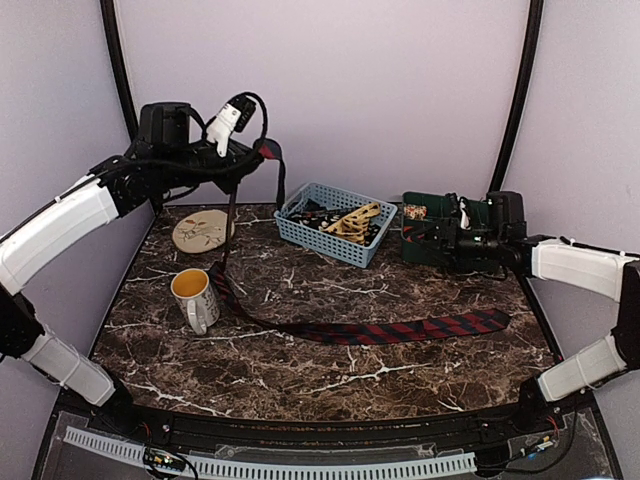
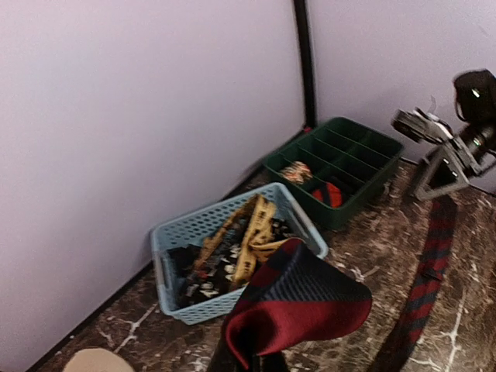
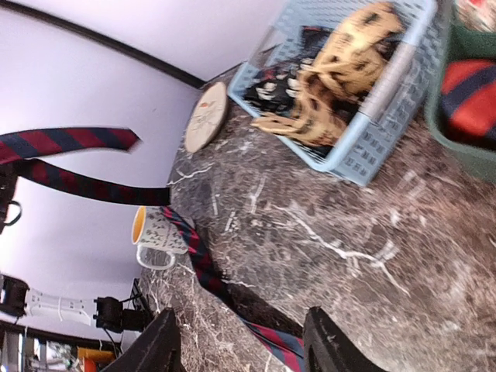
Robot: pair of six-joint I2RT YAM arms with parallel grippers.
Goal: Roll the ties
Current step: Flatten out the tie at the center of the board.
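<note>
Left gripper (image 1: pixel 262 152) clamps striped tie (image 1: pixel 400 330) high behind mug (image 1: pixel 195 297).
Right gripper (image 3: pixel 240 314) jaws apart.

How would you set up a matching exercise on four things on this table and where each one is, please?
Things:
1 mug
2 blue basket
3 green tray
4 striped tie

Places:
A one end held up by the left hand
B back right
C left side, standing beside the tie
D back middle

Pairs: 1-C, 2-D, 3-B, 4-A
</note>
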